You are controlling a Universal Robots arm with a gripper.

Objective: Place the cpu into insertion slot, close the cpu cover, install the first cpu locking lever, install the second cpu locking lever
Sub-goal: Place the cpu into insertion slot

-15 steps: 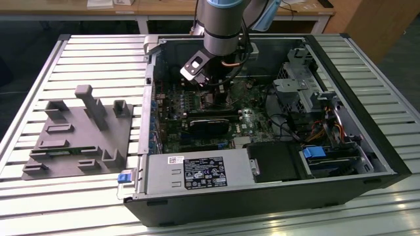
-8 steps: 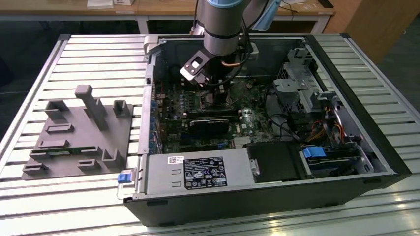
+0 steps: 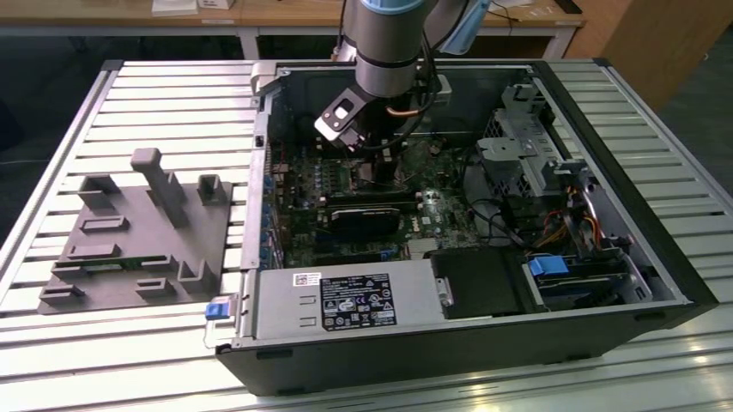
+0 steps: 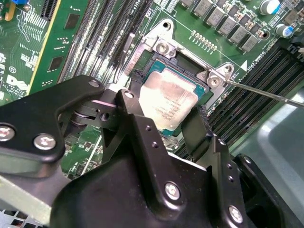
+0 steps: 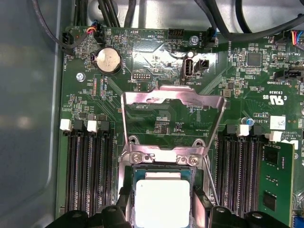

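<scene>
Your claw was open around the cpu, one black finger beside each of two opposite edges. In both wrist views the chip sat level, silver face up, right at the socket. I could not tell whether it was fully seated. Just beside the socket a thin locking lever stood unlatched, angled away over the memory slots. Beyond the chip, the cpu cover was swung open on its hinge, its square cut-out framing bare motherboard. Farther off lay a coin cell battery. In the exterior view your arm reached down into the open computer case. The case rested on the slatted worktop, with a grey fixture tray on the exterior view's left.
</scene>
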